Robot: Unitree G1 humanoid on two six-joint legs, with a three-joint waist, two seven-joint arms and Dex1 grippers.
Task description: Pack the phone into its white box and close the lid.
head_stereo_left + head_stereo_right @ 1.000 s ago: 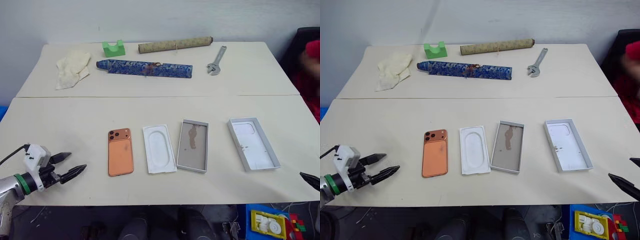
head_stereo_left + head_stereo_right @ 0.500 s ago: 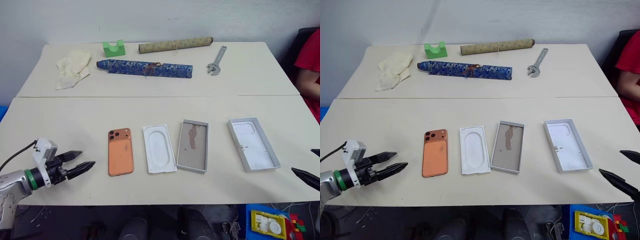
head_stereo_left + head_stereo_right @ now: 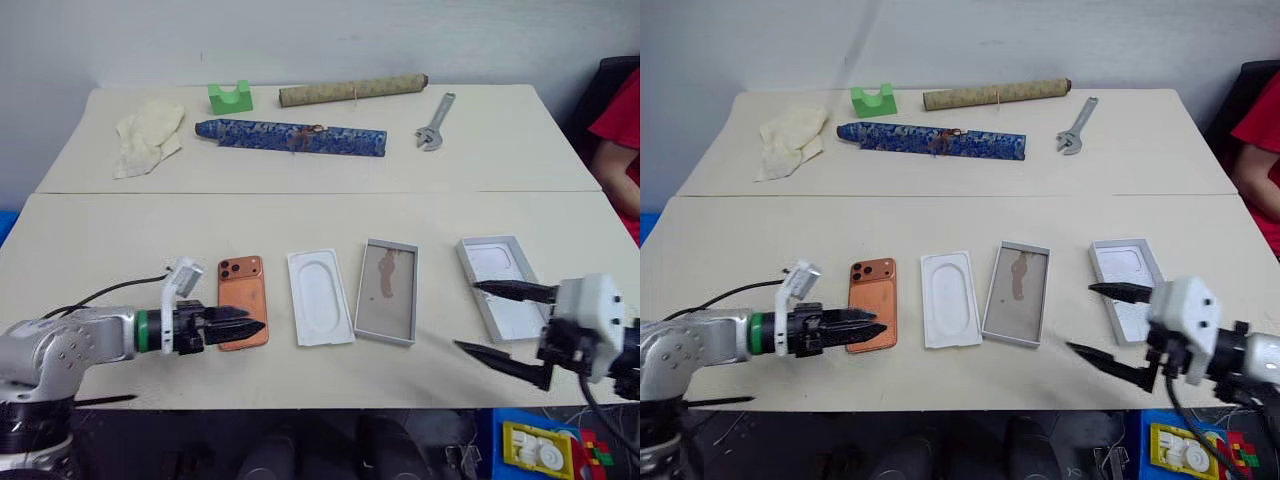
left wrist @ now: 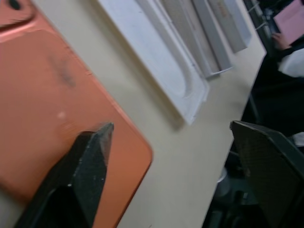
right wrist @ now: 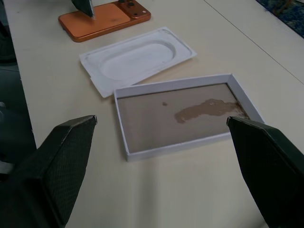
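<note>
Left gripper [image 3: 248, 327]: my fingers reach over the near end of the phone, parted, with nothing between them; one fingertip [image 4: 97, 142] sits above the phone's orange back.
Right gripper [image 3: 485, 320]: my jaws stand wide and hold nothing, poised by the near end of the lid, aimed toward the box.
Phone [image 3: 241, 301]: flat on the table [image 3: 120, 240], back up, camera bump at the far end, just left of the insert.
Insert [image 3: 319, 296]: white, oval recess up, between phone and box.
Box [image 3: 388, 290]: open, stained floor showing, right of the insert.
Lid [image 3: 495, 270]: inside up, rightmost, apart from the box.
Far table: cloth [image 3: 146, 135], green block [image 3: 228, 97], two rolls, wrench [image 3: 433, 122].
</note>
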